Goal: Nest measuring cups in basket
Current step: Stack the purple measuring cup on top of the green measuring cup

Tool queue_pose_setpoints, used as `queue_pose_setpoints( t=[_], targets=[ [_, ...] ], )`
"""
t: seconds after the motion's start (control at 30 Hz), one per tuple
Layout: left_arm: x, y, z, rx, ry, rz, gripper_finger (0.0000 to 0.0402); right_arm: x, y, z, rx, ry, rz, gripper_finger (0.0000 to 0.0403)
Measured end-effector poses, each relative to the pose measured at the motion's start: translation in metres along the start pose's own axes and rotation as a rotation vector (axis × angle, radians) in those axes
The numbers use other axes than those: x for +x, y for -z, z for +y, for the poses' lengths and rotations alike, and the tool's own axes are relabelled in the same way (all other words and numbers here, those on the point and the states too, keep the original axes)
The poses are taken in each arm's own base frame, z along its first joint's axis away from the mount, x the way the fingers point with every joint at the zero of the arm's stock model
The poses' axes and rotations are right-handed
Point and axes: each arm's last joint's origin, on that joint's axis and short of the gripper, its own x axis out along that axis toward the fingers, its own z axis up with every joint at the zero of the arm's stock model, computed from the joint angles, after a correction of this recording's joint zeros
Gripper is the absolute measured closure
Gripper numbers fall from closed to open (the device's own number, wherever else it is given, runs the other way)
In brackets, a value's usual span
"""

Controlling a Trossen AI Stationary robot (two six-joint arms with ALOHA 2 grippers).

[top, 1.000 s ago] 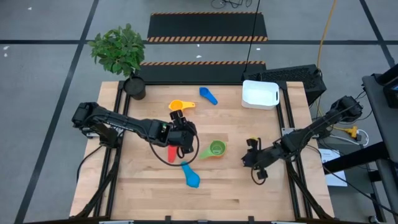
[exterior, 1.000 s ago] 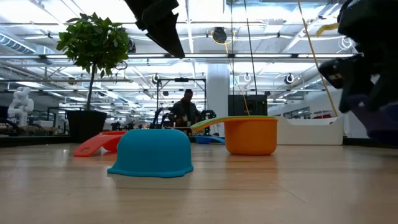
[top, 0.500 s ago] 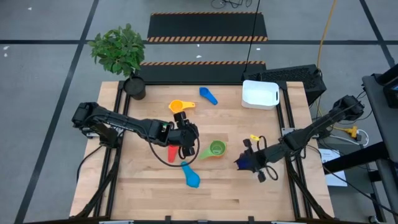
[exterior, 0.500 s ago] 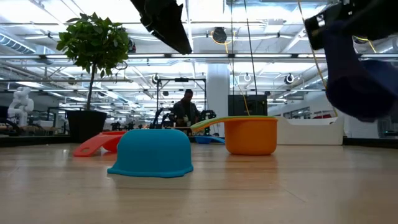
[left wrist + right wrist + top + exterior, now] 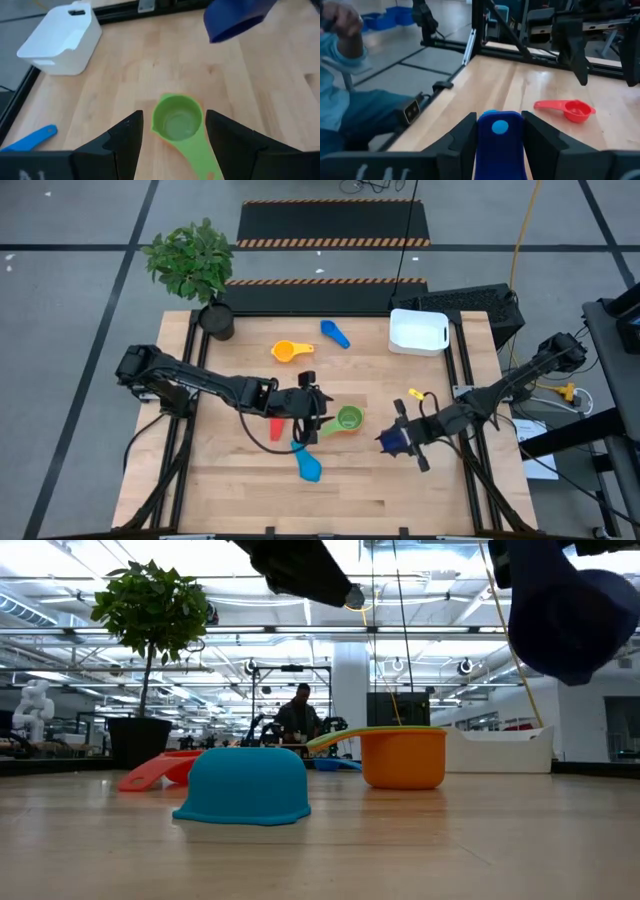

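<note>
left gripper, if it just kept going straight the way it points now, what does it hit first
Most likely the small green plastic measuring cup: in the left wrist view it lies on the wooden table straight ahead, framed by the open left gripper fingers. How far off it sits is unclear.

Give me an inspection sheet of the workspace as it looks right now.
Surface: wooden table, bare boards.
Job's things: white basket holds no cups; orange cup, mid blue cup, red cup, green cup, light blue cup loose on table; navy cup held aloft.
Clutter: potted plant at far corner.
Grippers: left gripper open beside green cup; right gripper shut on navy cup.
Cables: yellow cable on floor.
Surroundings: person seated beyond table.
</note>
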Motion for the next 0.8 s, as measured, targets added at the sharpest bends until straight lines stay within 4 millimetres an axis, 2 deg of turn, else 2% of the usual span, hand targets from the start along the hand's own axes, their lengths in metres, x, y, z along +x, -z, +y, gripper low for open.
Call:
queue_pose_setpoints(
  t=[0.1,0.43,0.6,0.8],
  targets=[
    [0.002,-0.002,-0.004,-0.003,0.04,-0.028,0.0171,0.0,-0.002,0.0,0.014,-0.001,-0.022,0.0282],
    [0.001,-0.016,-0.02,0.055,0.118,-0.193,0.009,-0.001,-0.015,0.001,0.022,-0.011,-0.151,0.0282],
    [0.012,-0.014,-0.024,0.073,0.143,-0.213,0.0089,-0.003,-0.023,0.001,0.004,-0.034,-0.232,0.0282],
    [0.026,-0.017,-0.03,0.09,0.266,-0.315,0.0106,-0.005,-0.03,0.004,-0.011,-0.118,-0.305,0.0282]
  ],
)
